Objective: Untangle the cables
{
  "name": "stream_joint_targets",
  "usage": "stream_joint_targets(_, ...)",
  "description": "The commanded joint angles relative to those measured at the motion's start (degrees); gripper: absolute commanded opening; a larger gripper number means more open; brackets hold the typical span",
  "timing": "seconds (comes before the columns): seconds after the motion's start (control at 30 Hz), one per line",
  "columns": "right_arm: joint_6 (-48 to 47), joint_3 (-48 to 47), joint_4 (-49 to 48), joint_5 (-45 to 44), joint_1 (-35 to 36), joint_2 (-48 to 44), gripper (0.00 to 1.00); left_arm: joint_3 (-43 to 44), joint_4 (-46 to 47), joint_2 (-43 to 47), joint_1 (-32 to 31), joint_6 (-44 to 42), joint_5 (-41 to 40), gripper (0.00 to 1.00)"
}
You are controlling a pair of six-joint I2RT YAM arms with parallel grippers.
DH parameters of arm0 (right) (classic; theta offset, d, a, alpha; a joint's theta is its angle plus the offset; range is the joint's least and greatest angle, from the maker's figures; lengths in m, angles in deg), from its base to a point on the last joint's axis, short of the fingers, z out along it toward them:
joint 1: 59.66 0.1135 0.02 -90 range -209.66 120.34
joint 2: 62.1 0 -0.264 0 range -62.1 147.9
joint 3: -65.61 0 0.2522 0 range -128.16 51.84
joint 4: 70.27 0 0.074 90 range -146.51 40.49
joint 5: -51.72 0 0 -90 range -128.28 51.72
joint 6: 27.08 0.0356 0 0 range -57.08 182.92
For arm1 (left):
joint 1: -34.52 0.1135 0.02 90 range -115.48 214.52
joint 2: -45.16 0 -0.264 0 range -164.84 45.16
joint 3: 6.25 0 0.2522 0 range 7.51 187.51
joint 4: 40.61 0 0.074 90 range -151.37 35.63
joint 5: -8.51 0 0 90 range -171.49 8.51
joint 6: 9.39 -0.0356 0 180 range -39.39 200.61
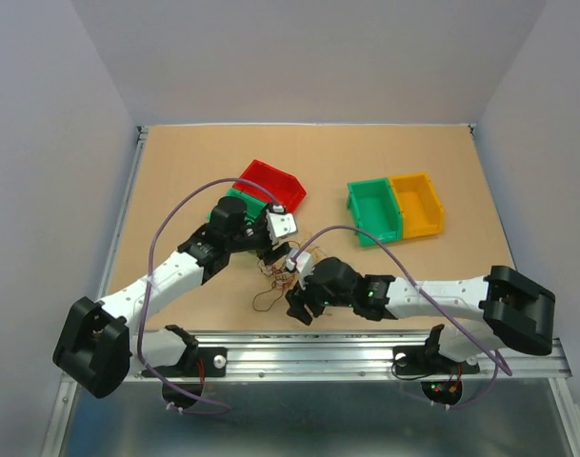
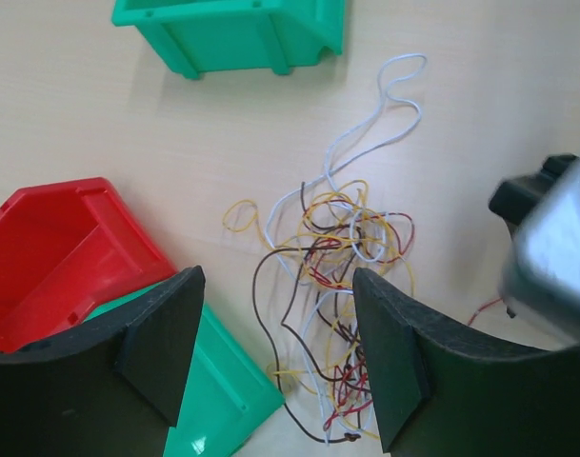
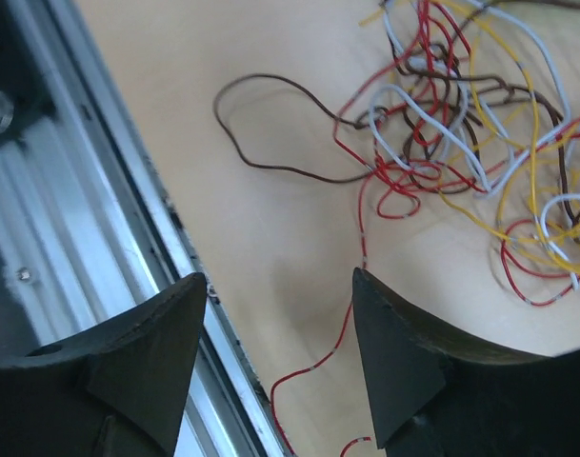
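Left gripper hovers wide right over the cables, higher than the right gripper, also wide, straddling just 1 red strand.

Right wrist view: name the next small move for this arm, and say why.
Probably lower the open right tool and close on the red wire: its loose end trails out of the tangle and runs between the fingers, so it looks the easiest strand to pull free.
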Motion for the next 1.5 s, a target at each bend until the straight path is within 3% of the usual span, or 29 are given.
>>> stream_joint_targets(0.0,1.4,-5.3,6.8,-13.5,2.9,2.8,0.69,1.9,4.8,1.1,2.2,3.3,-2.4,0.76)
stream_joint_targets(0.13,3.4,-5.8,10.8,-17.9,7.1,2.8,0.72,3.0,5.5,-0.1,5.6,5.7,-0.3,0.77)
stream_joint_targets(0.27,7.8,-7.3,16.9,-26.5,9.4,3.8,0.74,3.2,5.5,-0.7,6.1,5.5,-0.2,0.77)
stream_joint_targets(0.37,9.0,-8.0,18.5,-27.7,10.0,5.4,0.73,3.3,5.5,-0.7,6.2,5.8,-0.3,0.77)
stream_joint_targets(0.53,10.6,-9.4,21.6,-30.0,12.5,7.4,0.60,3.6,5.7,-1.3,6.4,6.6,-1.6,0.77)
stream_joint_targets(0.63,10.7,-9.8,22.4,-31.9,13.2,7.0,0.35,4.0,5.2,-2.1,6.5,6.3,-1.0,0.77)
stream_joint_targets(0.67,10.6,-9.9,22.4,-32.4,13.3,6.5,0.13,4.0,5.2,-2.1,6.5,6.2,-0.7,0.77)
stream_joint_targets(0.73,10.4,-9.4,21.9,-33.7,13.5,3.6,0.01,3.8,4.9,-1.9,6.5,5.2,0.4,0.77)
stream_joint_targets(0.87,7.2,-7.9,17.9,-32.9,13.7,-4.0,0.00,3.2,4.5,-0.9,6.5,3.5,3.2,0.77)
stream_joint_targets(1.13,-0.6,-15.4,15.6,-33.4,13.7,-19.3,0.01,-1.5,5.4,5.0,6.5,-2.4,20.0,0.79)
stream_joint_targets(1.33,-3.9,-23.2,15.2,-33.2,13.6,-19.5,0.01,-4.2,12.7,8.5,6.4,1.0,32.2,0.79)
stream_joint_targets(1.47,-4.4,-26.1,15.2,-33.9,13.7,-17.7,0.00,-4.5,18.2,10.4,4.9,4.4,35.8,0.79)
